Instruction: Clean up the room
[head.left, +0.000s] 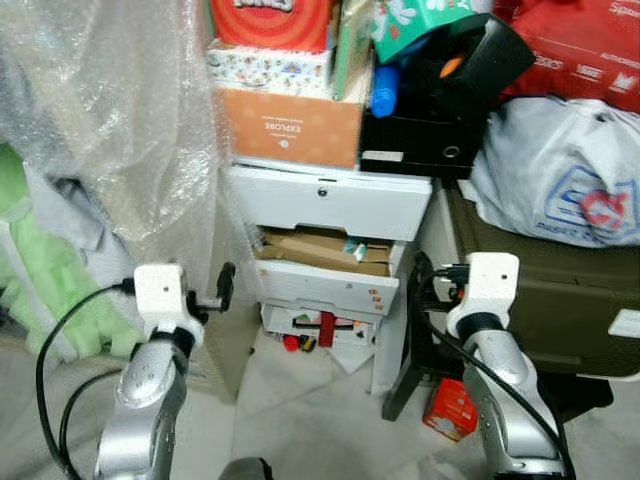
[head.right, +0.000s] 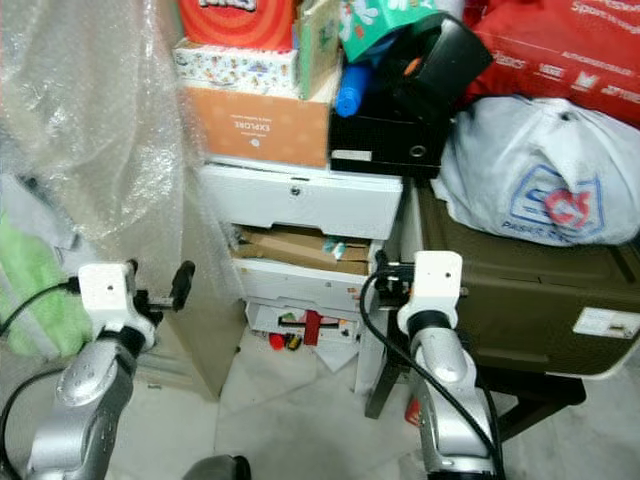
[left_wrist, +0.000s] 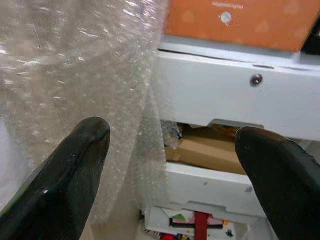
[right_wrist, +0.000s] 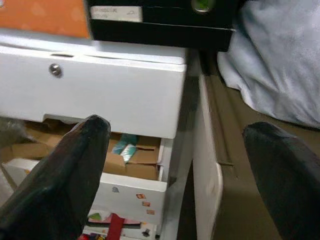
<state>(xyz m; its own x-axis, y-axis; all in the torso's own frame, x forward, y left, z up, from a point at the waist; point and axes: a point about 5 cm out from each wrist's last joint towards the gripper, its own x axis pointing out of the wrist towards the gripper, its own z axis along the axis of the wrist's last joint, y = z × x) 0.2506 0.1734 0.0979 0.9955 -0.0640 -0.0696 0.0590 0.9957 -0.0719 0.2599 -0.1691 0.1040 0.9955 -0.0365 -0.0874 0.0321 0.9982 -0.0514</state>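
Facing a cluttered white drawer unit (head.left: 330, 205), middle drawer (head.left: 325, 250) open, stuffed with cardboard; left pincer (left_wrist: 170, 165) and right pincer (right_wrist: 175, 165) both spread wide, empty, near it.

White drawer unit (head.left: 335, 205) as landmark. Left of it: hanging bubble wrap (head.left: 110, 110) crowds access, touching unit's left edge. On top: orange box (head.left: 295, 125) and black box (head.left: 415, 140) side by side, no room above. Middle drawer (head.left: 325, 250) open, stuffed with cardboard; narrow gap under top drawer front. Right of unit: dark olive bin (head.left: 540, 290) close beside, white bag (head.left: 560, 170) piled on it. Floor below unit: small litter, red box (head.left: 450, 408). Left pincer (left_wrist: 170, 185) and right pincer (right_wrist: 175, 175) spread wide, facing unit front, open air between.
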